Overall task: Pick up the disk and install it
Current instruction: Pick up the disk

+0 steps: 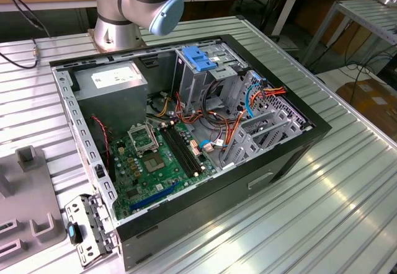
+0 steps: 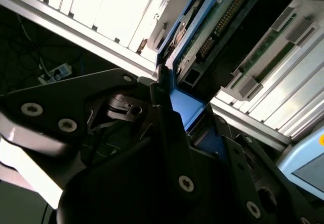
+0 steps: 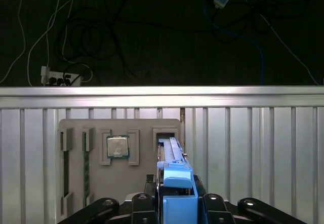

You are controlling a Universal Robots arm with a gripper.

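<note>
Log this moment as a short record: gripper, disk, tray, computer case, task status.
gripper: the gripper is at the disk, its black links on either side of the blue carrier
disk: the disk is held in the gripper above the tray's end slot
tray: the grey tray sits on the ribbed table and holds a processor chip
computer case: the computer case is open, with the motherboard exposed
task status: disk not yet installed
</note>
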